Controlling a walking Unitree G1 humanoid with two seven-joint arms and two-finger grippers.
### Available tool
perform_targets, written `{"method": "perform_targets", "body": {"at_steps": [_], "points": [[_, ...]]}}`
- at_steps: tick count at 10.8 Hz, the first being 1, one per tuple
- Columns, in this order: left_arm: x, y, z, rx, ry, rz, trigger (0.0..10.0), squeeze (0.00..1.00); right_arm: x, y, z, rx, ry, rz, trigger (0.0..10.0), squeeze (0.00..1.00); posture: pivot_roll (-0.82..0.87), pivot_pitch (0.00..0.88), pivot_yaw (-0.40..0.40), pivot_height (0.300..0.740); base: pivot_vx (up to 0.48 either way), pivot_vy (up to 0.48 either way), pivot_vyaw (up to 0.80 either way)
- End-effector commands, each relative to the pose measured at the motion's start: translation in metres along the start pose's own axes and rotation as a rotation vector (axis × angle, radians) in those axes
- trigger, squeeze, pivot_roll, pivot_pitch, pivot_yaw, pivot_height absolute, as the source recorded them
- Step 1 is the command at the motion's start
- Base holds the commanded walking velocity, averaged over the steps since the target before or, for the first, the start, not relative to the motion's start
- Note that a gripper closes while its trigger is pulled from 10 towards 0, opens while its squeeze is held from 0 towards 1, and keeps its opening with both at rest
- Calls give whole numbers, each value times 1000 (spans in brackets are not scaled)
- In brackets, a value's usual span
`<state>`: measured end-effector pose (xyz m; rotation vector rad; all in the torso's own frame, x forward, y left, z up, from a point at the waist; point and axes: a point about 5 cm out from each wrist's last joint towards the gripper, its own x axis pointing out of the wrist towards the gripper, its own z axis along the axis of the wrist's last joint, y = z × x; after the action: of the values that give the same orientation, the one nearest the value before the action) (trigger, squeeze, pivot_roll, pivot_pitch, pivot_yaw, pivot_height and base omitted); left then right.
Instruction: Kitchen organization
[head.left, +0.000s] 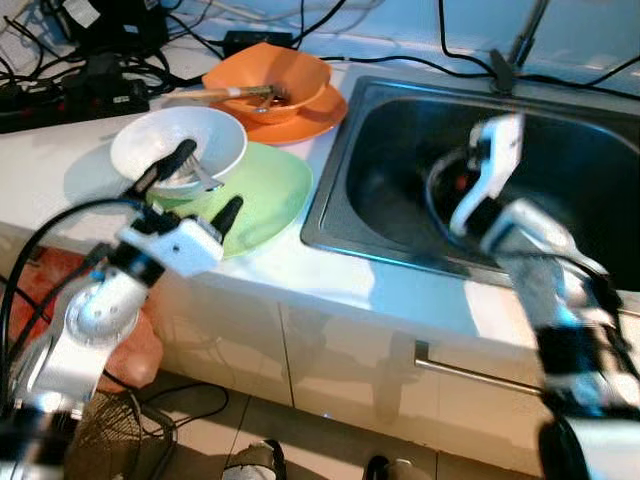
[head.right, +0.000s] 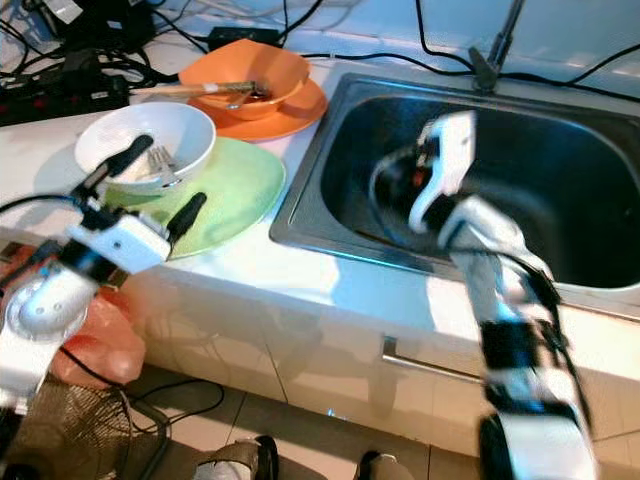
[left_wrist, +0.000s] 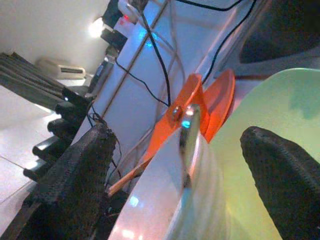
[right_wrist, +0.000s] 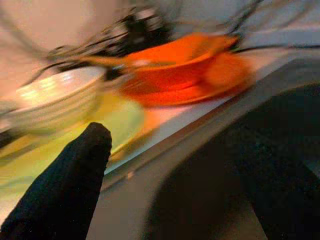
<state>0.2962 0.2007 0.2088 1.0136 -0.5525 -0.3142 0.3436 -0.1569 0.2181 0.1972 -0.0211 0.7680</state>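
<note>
A white bowl (head.left: 178, 145) with a fork (head.left: 203, 178) in it stands on a green plate (head.left: 265, 195) on the counter. Behind them an orange bowl (head.left: 268, 78) holding a wooden-handled utensil sits on an orange plate (head.left: 318, 118). My left gripper (head.left: 208, 182) is open at the white bowl's near rim, one finger over the bowl and the other over the green plate. In the left wrist view the bowl's rim (left_wrist: 192, 165) runs between the two fingers. My right gripper (right_wrist: 175, 142) hangs open over the steel sink (head.left: 345, 190), with nothing between its fingers.
Black power strips and tangled cables (head.left: 70, 95) fill the counter's back left. A metal faucet stands behind the sink. Below the counter are white cabinet doors with a metal handle (head.left: 470, 372). An orange bag (head.left: 145, 350) and a fan (head.left: 110, 435) sit on the floor.
</note>
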Motion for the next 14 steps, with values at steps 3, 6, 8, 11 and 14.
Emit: {"method": "perform_targets", "body": {"at_steps": [3, 6, 8, 11, 14], "points": [[11, -9, -4, 16, -33, -69, 10000, 0, -14, 14, 7, -22, 70, 171, 10000, 0, 122, 138, 16, 740, 0, 0, 0], [17, -15, -6, -10, -58, -114, 8471, 0, -24, 23, 3, -62, 137, 239, 10000, 0, 122, 139, 24, 740, 0, 0, 0], [17, -21, -6, -31, -80, -159, 0, 0, -25, 22, 3, -88, 151, 251, 10000, 0, 119, 138, 30, 740, 0, 0, 0], [26, -21, -6, -31, -111, -172, 0, 0, -15, 26, 6, -133, 183, 333, 10000, 0, 122, 137, 29, 740, 0, 0, 0], [32, -17, 3, -19, -164, -151, 0, 0, -13, 25, 9, -148, 198, 371, 10000, 0, 119, 136, 27, 740, 0, 0, 0]]}}
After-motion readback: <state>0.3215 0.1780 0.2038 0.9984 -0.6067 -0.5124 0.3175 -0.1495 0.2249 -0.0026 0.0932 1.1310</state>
